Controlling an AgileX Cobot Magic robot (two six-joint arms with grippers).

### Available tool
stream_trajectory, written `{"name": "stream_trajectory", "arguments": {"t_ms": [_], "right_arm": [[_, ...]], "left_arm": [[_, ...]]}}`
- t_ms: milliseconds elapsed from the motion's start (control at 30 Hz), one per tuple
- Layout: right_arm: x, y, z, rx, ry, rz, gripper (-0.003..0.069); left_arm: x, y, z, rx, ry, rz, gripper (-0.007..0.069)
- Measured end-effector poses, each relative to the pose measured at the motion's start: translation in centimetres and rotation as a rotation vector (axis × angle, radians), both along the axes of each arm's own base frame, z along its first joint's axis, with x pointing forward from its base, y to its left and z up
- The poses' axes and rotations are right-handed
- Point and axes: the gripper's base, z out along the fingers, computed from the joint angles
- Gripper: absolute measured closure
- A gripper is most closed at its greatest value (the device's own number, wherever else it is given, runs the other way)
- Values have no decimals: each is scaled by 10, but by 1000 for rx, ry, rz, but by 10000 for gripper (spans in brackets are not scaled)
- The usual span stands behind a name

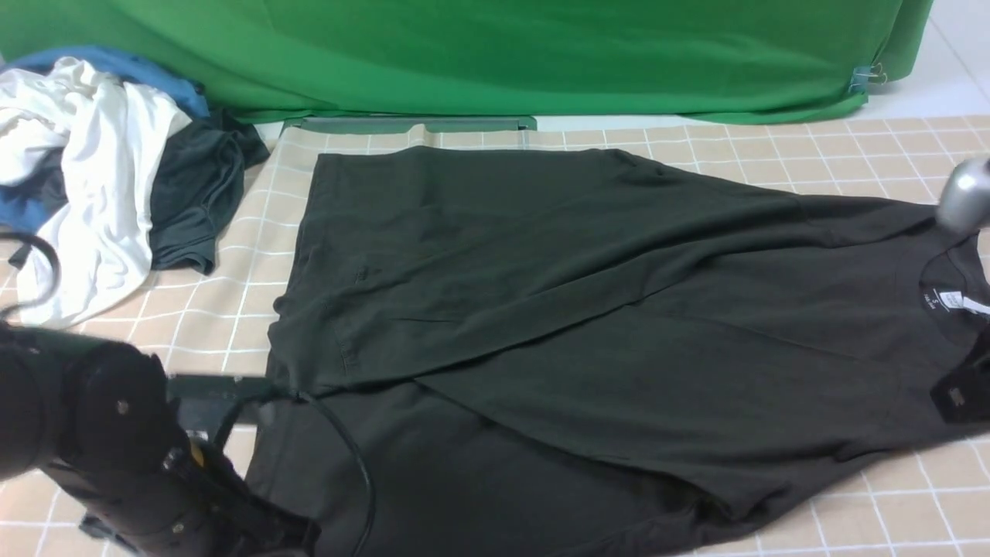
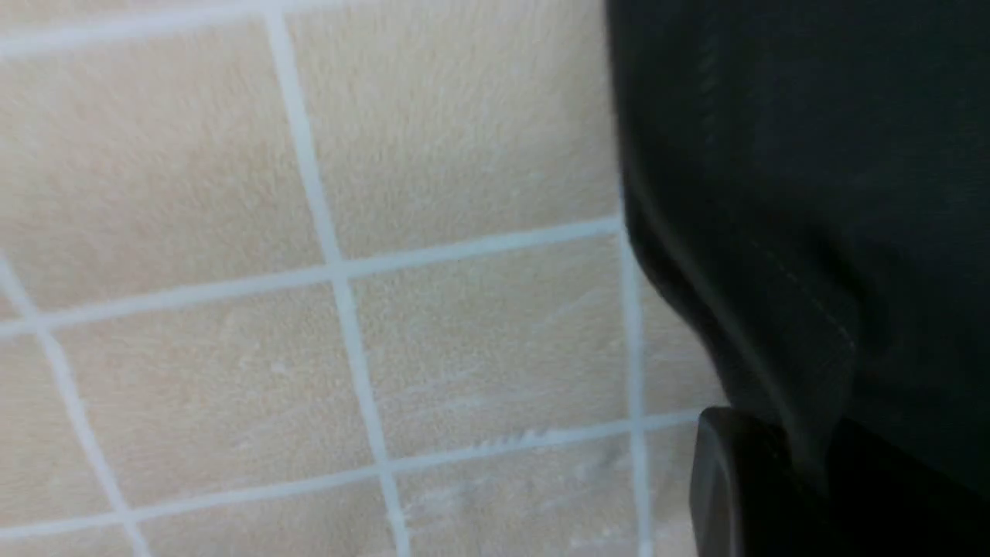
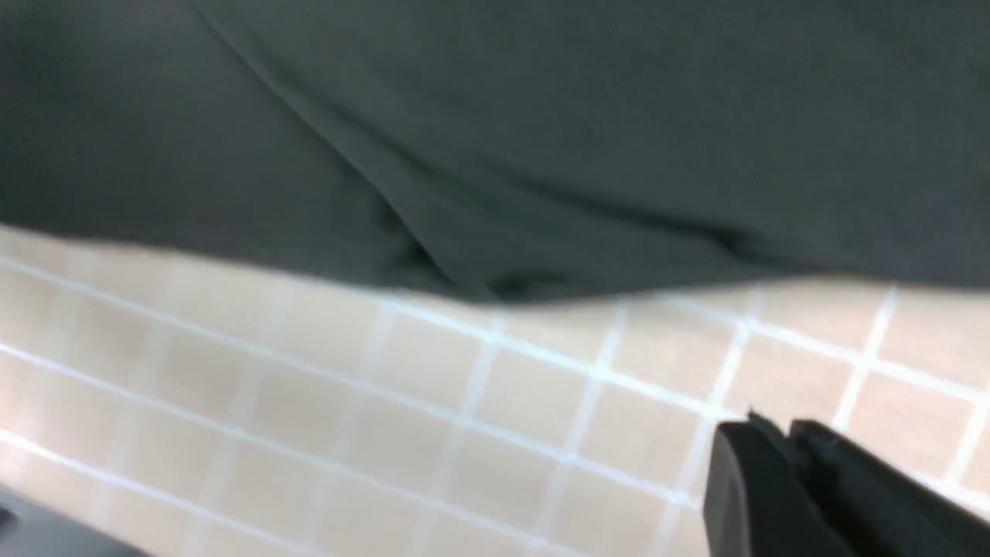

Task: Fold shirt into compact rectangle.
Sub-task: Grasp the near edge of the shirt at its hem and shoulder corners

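You have the black shirt (image 1: 495,255) spread on the tiled-pattern cloth (image 1: 905,503), long axis running left to right. Your left gripper (image 2: 797,464), the nearer, pinches its edge; the body extends rightward from those fingers. Your right gripper (image 3: 781,456) has its fingertips together, no fabric between. Front view alone shows the white neck label (image 1: 951,300); left wrist view, the pinched fold.

1. Bare table (image 1: 913,495) lies open at the near right, past the shirt's (image 1: 479,309) edge.
2. A bare strip runs between the shirt and the white garment (image 1: 100,178) at left.
3. The left arm (image 1: 131,433) blocks the near-left corner.
4. Green cloth (image 1: 495,54) hangs across the far side.
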Motion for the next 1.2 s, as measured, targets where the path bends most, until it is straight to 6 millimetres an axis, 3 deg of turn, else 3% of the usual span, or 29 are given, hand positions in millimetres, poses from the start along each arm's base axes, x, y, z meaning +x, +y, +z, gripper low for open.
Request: {"name": "stream_trajectory", "arguments": {"t_ms": [133, 167, 233, 333, 433, 500, 833, 1000, 1133, 1200], "right_arm": [[12, 2, -18, -33, 85, 51, 513], [14, 5, -28, -36, 122, 83, 455], [14, 7, -36, -44, 146, 114, 409], [18, 17, -66, -71, 150, 219, 255], [22, 27, -85, -92, 124, 310, 155], [27, 33, -95, -103, 117, 357, 133], [48, 44, -140, -171, 145, 517, 120], [57, 46, -147, -186, 80, 561, 123], [60, 47, -150, -202, 48, 620, 192], [62, 47, -152, -209, 38, 633, 332]], "left_arm": [[-10, 6, 22, 11, -39, 11, 592], [-15, 8, 29, 10, -41, 22, 592], [-18, 8, 32, 7, -45, 27, 592], [-23, 10, 39, -3, -65, 42, 592], [-25, 11, 41, 5, -56, 39, 592], [-26, 13, 41, 17, -58, 32, 592], [-24, 13, 41, 20, -71, 31, 592], [-24, 13, 41, 17, -80, 32, 592], [-23, 12, 41, 14, -91, 33, 592], [-22, 12, 42, 11, -97, 34, 592]]}}
